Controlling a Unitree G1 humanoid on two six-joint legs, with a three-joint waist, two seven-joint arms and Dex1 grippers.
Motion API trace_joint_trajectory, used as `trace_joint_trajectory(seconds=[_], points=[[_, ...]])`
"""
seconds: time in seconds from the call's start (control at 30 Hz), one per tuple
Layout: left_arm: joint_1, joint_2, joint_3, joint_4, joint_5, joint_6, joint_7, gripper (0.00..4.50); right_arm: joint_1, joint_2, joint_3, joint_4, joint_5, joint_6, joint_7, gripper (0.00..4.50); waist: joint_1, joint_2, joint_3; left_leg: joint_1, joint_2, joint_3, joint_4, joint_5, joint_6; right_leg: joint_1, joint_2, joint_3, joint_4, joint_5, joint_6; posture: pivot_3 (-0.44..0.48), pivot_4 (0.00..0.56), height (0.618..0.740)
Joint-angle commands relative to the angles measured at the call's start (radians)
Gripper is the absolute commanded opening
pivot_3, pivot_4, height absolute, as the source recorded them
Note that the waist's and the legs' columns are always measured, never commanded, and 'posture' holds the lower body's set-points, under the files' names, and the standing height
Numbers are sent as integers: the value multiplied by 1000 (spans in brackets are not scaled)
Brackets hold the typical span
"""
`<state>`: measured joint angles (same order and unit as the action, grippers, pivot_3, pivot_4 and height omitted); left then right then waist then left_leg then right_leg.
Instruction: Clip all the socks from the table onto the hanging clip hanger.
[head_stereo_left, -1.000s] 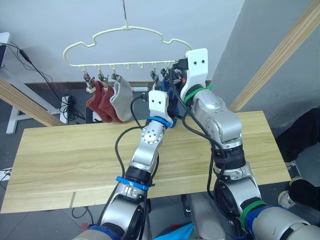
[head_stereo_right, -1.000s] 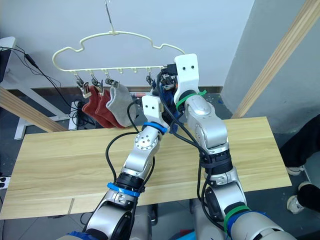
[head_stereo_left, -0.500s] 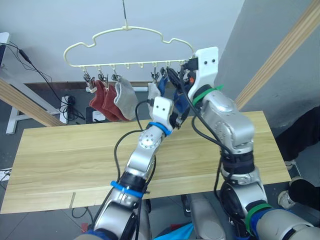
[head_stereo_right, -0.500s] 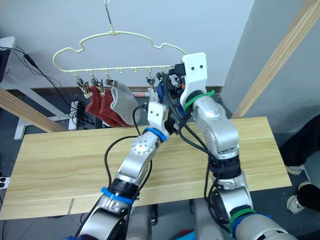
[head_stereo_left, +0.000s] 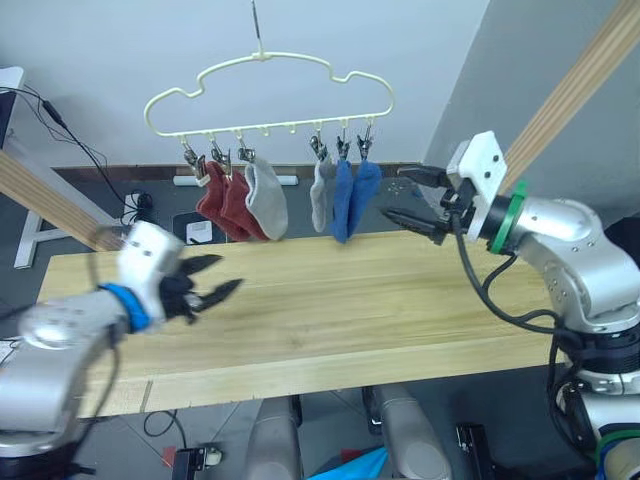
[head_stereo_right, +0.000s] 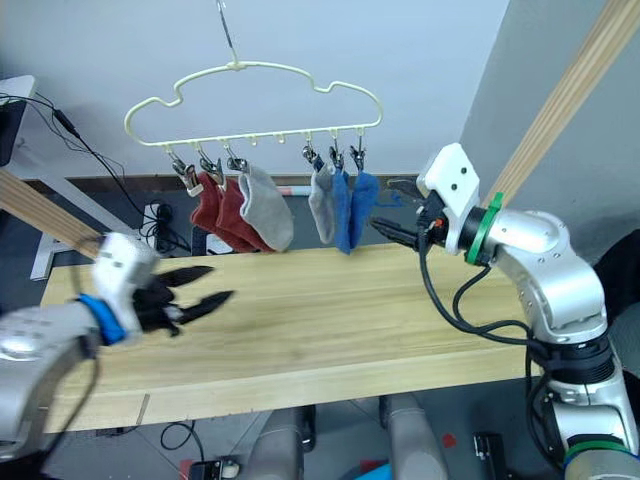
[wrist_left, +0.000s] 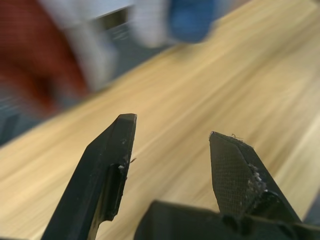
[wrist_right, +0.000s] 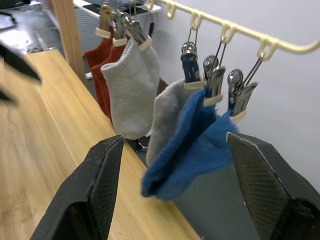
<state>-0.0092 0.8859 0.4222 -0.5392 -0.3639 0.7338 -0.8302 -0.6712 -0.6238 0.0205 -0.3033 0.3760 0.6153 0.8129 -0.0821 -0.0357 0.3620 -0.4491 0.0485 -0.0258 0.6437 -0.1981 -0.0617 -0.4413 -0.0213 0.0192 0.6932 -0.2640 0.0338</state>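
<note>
We count six socks on the clip hanger (head_stereo_left: 268, 92), all hanging from the row of clips above the far edge of the table (head_stereo_left: 320, 320): two rust red socks (head_stereo_left: 226, 203) at the left end, a light grey sock (head_stereo_left: 269, 200) just beside them, then a gap, then a second grey sock (head_stereo_left: 321, 194) and two blue socks (head_stereo_left: 353, 196) at the right end

In the right wrist view each blue sock (wrist_right: 195, 145) is pinched at its cuff by its own metal clip (wrist_right: 239, 97); the grey one next to them is clipped likewise

We see no sock lying on the tabletop planks

The left gripper (head_stereo_left: 212, 287) hovers low over the near left part of the table, fingers spread apart, nothing between them; the left wrist view confirms bare wood in the gap

The right gripper (head_stereo_left: 418, 200) is held out just right of the blue socks, not touching them, fingers wide apart and empty

Our reading: the clipping step looks finished, with all six socks up and both hands free. We judge the task at or very near its end

What the next move calls for, in our view: keep both arms clear of the hanger so nothing gets knocked, and check that the last blue sock sits firmly in its clip

The blue pair overlaps, so the grip on the far one is hard to judge from here
</note>
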Motion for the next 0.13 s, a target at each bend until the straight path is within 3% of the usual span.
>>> trace_joint_trajectory(seconds=[0.03,0.13], points=[[18,53,135,41,-41,3,-53,2672,-38,-38,-32,39,14,-61,64,3413,3,0,0,0,0,0,0,0,0,0,0,0,-1,0,0,-56,315,733],[0,76,202,99,-60,-39,-73,2672,-60,-66,-37,108,1,-108,104,3413,7,0,0,-2,0,0,-2,0,0,0,0,-1,-4,0,0,-37,309,733]])
